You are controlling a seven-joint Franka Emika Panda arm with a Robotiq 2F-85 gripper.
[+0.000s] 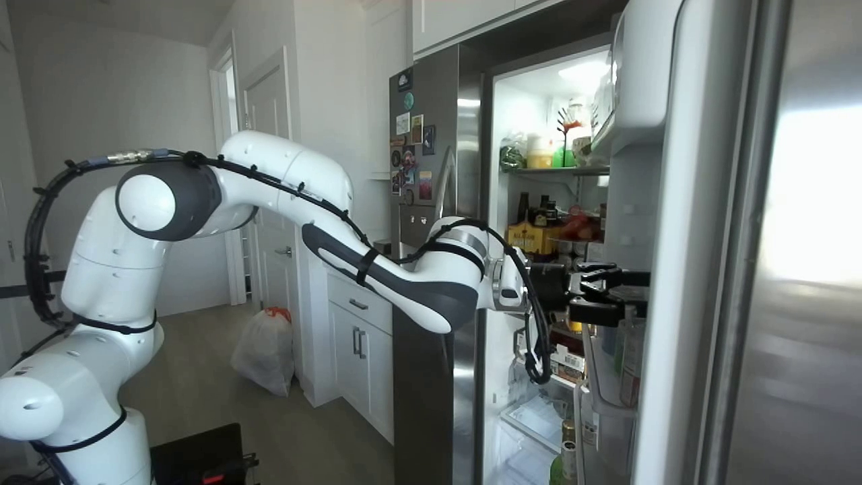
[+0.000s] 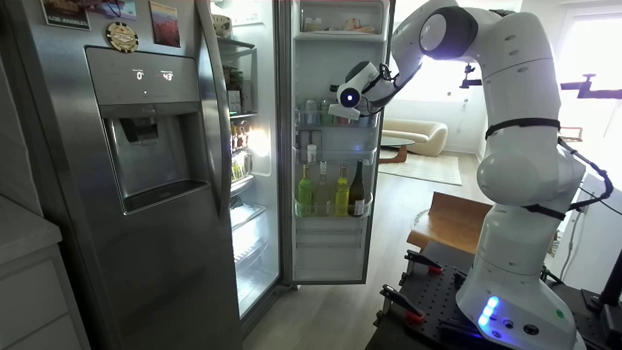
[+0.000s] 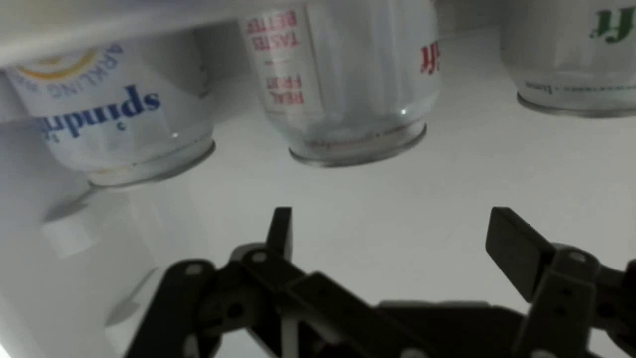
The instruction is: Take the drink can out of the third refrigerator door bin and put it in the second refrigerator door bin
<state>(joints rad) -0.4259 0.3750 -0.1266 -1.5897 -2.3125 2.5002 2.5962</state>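
The drink can (image 2: 343,120) stands in the door bin (image 2: 303,120) with the cans, its upper part hidden by my hand in an exterior view. In the wrist view, where things stand upside down, a pale can with red lettering (image 3: 348,89) and a silvery top appears to be this can. My gripper (image 3: 390,223) is open, with nothing between its fingers. It is just above the cans, apart from them. In an exterior view the gripper (image 1: 640,294) reaches into the open door; in the other angle its fingers are mostly hidden. The door bin below (image 2: 335,156) holds a white-capped bottle.
A blue-lettered can (image 3: 119,114) and a green-lettered can (image 3: 571,59) stand on either side of it. The white door wall (image 3: 392,189) lies behind the fingers. The lowest bin (image 2: 333,209) holds several bottles. A door compartment (image 2: 340,36) is above. The door edge (image 1: 680,269) is near.
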